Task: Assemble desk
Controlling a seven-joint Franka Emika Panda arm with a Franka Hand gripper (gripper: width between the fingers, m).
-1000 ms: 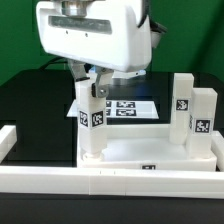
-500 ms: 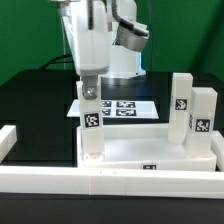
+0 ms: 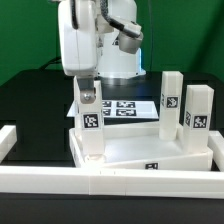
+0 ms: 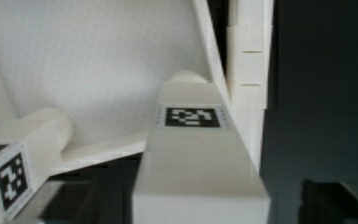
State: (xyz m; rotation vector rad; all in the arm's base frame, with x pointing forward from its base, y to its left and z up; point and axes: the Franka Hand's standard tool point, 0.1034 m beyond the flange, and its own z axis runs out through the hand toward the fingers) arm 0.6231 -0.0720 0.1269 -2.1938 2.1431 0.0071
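Desk assembly looks well along: the wide white plastic rimmed panel (image 3: 140,150) lies upside down on the black worktop (image 3: 30,100), against the long white rail (image 3: 110,183) at the near edge, with four short square tagged legs upright in its corners, two left (image 3: 91,125) and two right (image 3: 168,100) (image 3: 196,115). The fourth stands behind the near left one. The gripper (image 3: 88,95) sits at the near left leg's top; it is more than half open.

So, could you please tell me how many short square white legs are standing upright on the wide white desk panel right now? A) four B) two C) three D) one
A: the views together show four short square white legs upright on the wide white desk panel, two by the tool and two towards the exterior view's right.
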